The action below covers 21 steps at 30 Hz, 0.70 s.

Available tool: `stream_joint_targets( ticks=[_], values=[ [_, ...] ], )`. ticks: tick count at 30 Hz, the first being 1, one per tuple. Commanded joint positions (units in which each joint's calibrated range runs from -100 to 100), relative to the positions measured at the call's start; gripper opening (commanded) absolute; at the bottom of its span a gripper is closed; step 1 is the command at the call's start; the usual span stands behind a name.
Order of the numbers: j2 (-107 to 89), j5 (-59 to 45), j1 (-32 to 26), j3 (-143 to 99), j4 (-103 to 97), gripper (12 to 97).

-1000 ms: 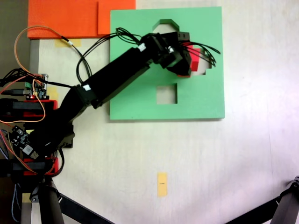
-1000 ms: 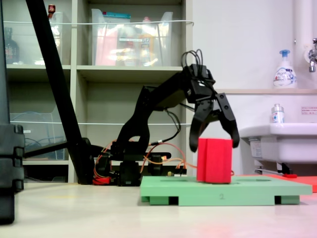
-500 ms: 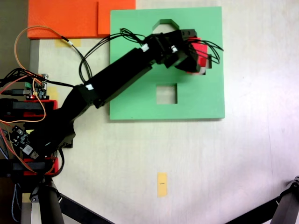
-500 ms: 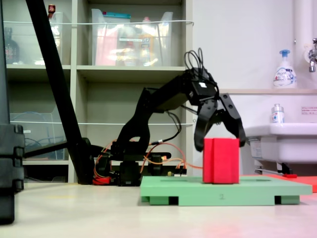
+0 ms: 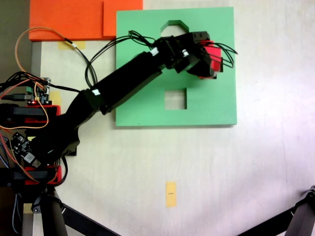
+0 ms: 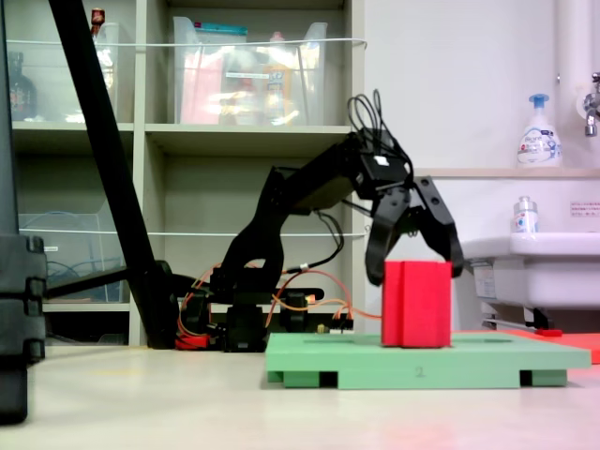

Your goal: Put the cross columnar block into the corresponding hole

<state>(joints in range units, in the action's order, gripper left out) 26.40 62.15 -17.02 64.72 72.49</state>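
On the green foam board [image 6: 422, 360] the cross columnar block [image 6: 416, 304] stands upright between gripping jaws

Cross hole [image 5: 215, 74] under block [image 5: 212, 55]

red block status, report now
Gripper closed on top of red cross block. Block upright on green board, standing tall, not sunk in. Nothing in the way.

Black arm [image 5: 123, 81], loose black cables [image 5: 106, 46]
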Motion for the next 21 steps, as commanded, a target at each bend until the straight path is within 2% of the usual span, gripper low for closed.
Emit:
stream_joint_targets(
  ticks=[1, 21],
  values=[
    [-0.56, -0.68, 0.73, 3.87, -3.98, 44.8],
    [4.88, -0.68, 0.44, 3.87, -7.16, 44.8]
  ],
)
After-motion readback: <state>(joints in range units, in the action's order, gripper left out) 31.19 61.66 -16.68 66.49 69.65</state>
